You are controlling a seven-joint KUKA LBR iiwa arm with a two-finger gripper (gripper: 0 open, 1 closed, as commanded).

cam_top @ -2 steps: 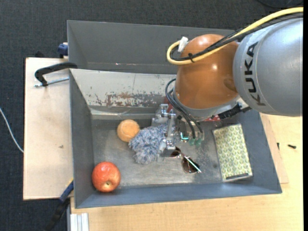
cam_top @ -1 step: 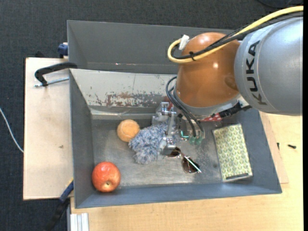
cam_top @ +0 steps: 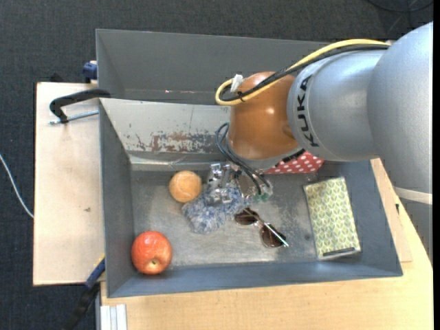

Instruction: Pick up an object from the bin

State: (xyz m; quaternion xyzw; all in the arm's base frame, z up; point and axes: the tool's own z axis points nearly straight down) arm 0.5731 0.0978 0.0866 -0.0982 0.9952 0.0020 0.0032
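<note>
My gripper [cam_top: 223,188] hangs low in the middle of the bin, its metal fingers right at the top of a crumpled blue-grey cloth [cam_top: 210,213]. Whether the cloth is between the fingers is hidden. A small orange ball [cam_top: 185,185] lies just left of the gripper. A pair of brown sunglasses [cam_top: 261,227] lies just right of the cloth, below the gripper.
A red apple [cam_top: 151,252] sits in the front left corner. A green patterned box [cam_top: 333,216] lies along the right side. A red box with white dots [cam_top: 299,163] peeks out under the arm at the back right.
</note>
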